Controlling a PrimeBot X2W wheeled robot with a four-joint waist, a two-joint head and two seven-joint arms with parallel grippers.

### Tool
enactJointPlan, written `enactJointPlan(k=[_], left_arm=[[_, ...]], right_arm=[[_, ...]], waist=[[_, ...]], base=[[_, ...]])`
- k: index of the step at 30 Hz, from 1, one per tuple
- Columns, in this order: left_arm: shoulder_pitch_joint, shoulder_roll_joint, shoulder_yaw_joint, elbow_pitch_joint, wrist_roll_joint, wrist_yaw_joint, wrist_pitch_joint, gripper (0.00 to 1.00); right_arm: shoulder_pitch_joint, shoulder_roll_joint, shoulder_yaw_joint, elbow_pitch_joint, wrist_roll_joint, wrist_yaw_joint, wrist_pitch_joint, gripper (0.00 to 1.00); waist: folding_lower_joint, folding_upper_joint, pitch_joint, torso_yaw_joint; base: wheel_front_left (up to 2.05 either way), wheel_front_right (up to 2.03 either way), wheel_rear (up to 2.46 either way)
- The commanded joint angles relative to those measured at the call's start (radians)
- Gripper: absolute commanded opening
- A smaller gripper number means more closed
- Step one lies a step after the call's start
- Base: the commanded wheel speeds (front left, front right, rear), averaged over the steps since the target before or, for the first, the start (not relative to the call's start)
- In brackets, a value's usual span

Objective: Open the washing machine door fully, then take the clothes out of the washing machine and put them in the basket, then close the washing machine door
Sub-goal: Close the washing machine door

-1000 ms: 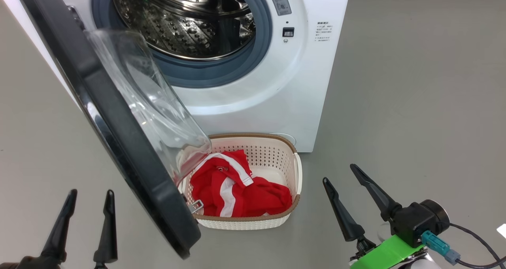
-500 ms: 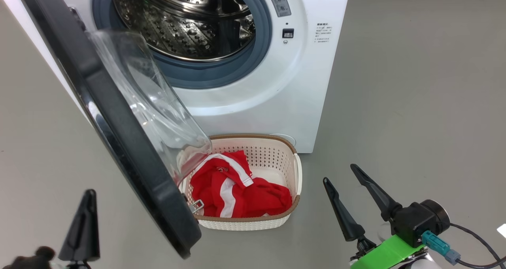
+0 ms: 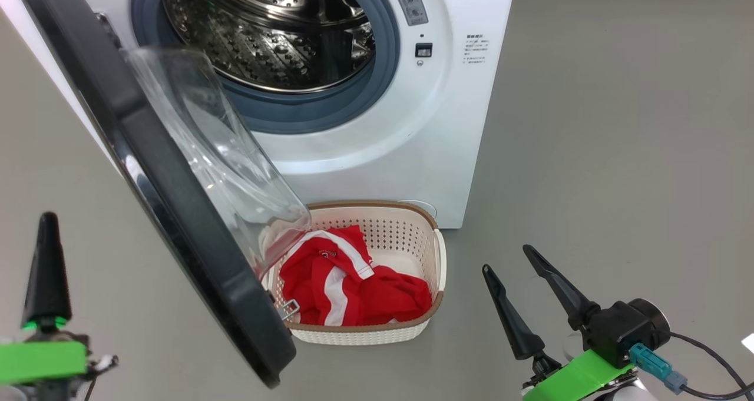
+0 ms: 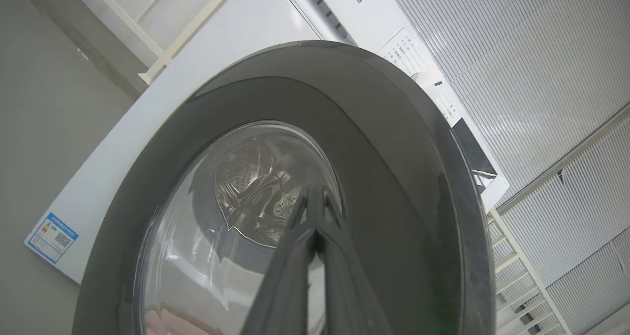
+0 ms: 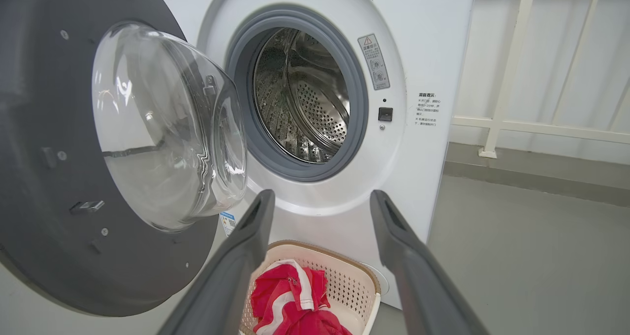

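Note:
The washing machine (image 3: 412, 124) stands with its steel drum (image 3: 271, 36) showing no clothes. Its door (image 3: 177, 212) hangs open toward me, the glass bowl (image 3: 218, 153) bulging over the basket (image 3: 406, 230). The red clothes (image 3: 347, 283) with white stripes lie inside the basket. My left gripper (image 3: 47, 221) is shut and stands left of the door, on its outer side. In the left wrist view its fingers (image 4: 315, 212) point at the door's outer face (image 4: 393, 153). My right gripper (image 3: 506, 258) is open, right of the basket, holding nothing. Between its fingers (image 5: 246, 256) I see the basket (image 5: 349, 281) and clothes (image 5: 295, 300).
Grey floor (image 3: 618, 153) spreads to the right of the machine. A white railing (image 5: 512, 54) runs along the wall behind it. A blue label (image 4: 51, 236) sits on the machine's front. A cable (image 3: 707, 354) trails from my right wrist.
My left gripper has shut, turned edge-on and moved left, away from the door's lower edge. The head camera shifted slightly. The right gripper, door, basket and clothes stayed put.

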Motion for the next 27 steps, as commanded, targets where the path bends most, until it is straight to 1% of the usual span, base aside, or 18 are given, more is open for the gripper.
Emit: enactJointPlan(k=[1,4,6,8,12,17,20,27], left_arm=[[-0.043,0.014,0.036,-0.049,-0.047,0.025,0.033,0.00],[-0.056,0.013,0.049,-0.102,-0.206,0.116,0.132,0.00],[-0.056,0.013,0.050,-0.138,-0.287,0.172,0.197,0.00],[-0.055,0.013,0.052,-0.176,-0.344,0.221,0.248,0.00],[-0.047,0.013,0.050,-0.242,-0.410,0.289,0.312,0.00],[-0.031,0.012,0.036,-0.278,-0.447,0.333,0.346,0.00],[-0.026,0.012,0.022,-0.288,-0.478,0.348,0.353,0.00],[-0.022,0.012,0.008,-0.292,-0.512,0.355,0.349,0.00]], right_arm=[[-0.018,-0.003,0.021,-0.022,0.009,0.006,-0.006,1.00],[-0.012,-0.003,0.020,-0.025,0.009,0.006,-0.006,1.00],[-0.010,-0.002,0.022,-0.026,0.009,0.006,-0.006,1.00],[-0.009,-0.002,0.023,-0.028,0.010,0.006,-0.006,1.00],[-0.010,-0.002,0.025,-0.028,0.010,0.006,-0.006,1.00],[-0.014,-0.003,0.028,-0.027,0.011,0.006,-0.006,1.00],[-0.015,-0.003,0.031,-0.025,0.013,0.006,-0.006,1.00],[-0.023,-0.001,0.037,-0.023,0.014,0.006,-0.006,1.00]], waist=[[0.0000,0.0000,-0.002,-0.001],[0.0000,0.0000,-0.004,-0.003],[0.0000,0.0000,-0.003,-0.004],[0.0000,0.0000,0.000,-0.006],[0.0000,0.0000,0.005,-0.011],[0.0000,0.0000,0.008,-0.019],[0.0000,0.0000,0.008,-0.025],[0.0000,0.0000,0.016,-0.052]], base=[[0.00,0.00,0.00],[0.00,0.00,0.00],[0.00,0.00,0.00],[0.00,0.00,0.00],[0.00,0.00,0.00],[0.00,0.00,0.00],[0.00,0.00,0.00],[0.00,0.00,0.00]])
